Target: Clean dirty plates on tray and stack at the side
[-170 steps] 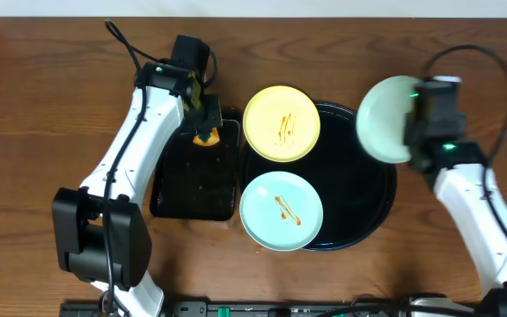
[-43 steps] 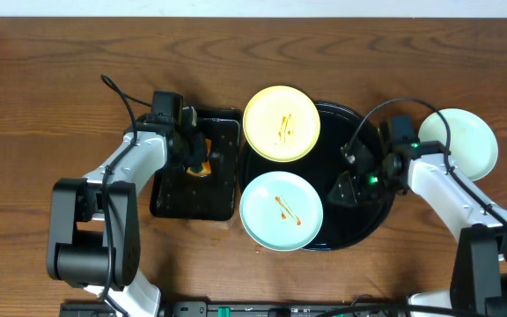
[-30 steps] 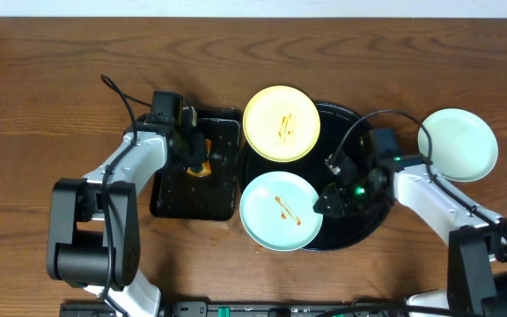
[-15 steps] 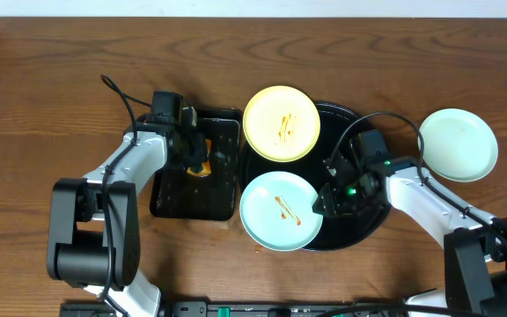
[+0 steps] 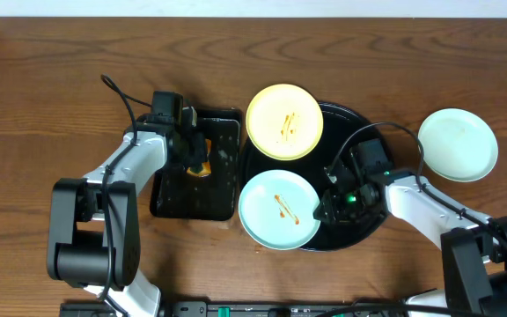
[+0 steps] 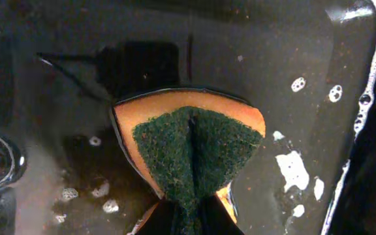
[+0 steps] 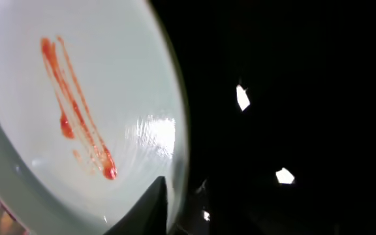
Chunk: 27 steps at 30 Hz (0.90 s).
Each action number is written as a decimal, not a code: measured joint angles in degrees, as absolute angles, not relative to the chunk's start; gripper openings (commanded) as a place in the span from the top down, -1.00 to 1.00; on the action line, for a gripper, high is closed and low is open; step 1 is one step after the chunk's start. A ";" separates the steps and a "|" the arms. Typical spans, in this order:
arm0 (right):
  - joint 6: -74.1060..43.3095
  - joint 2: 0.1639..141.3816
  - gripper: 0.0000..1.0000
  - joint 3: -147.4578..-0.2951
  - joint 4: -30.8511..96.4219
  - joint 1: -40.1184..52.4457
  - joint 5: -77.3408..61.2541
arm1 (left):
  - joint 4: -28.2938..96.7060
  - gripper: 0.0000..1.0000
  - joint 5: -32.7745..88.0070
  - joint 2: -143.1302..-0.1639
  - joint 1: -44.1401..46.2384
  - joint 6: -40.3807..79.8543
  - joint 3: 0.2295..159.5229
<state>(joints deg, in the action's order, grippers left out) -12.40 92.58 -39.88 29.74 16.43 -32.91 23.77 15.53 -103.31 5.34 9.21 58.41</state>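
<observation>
A pale mint plate [image 5: 275,211] with an orange-red sauce streak lies at the front left of the round black tray [image 5: 368,167]. My right gripper [image 5: 326,210] is closing on its right rim. In the right wrist view one finger lies on the mint plate [image 7: 77,117] and the other sits outside the rim, with the right gripper [image 7: 178,189] straddling the edge. A pale yellow plate [image 5: 284,121] with sauce marks rests at the tray's back left. A clean mint plate [image 5: 458,144] lies on the table to the right. My left gripper [image 5: 199,158] is shut on a sponge [image 6: 194,140].
A black rectangular tray [image 5: 192,201] of soapy water [image 6: 292,166] stands left of the round tray, and the sponge rests in it. The left arm [image 5: 126,167] reaches in from the front left. The right arm [image 5: 429,207] lies across the round tray's right edge.
My right gripper has moved left across the tray to the sauce-streaked mint plate and is closing on its rim. The yellow plate has shifted slightly right. The left arm has moved down.
</observation>
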 measured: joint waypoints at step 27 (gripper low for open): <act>-9.04 87.07 0.98 -46.44 28.12 4.56 -9.69 | 25.30 0.85 15.53 -102.56 5.37 9.21 58.41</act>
<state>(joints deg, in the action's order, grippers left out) -9.04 87.07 -46.44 28.12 4.56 -9.69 25.30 15.53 -102.56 5.37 9.21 58.41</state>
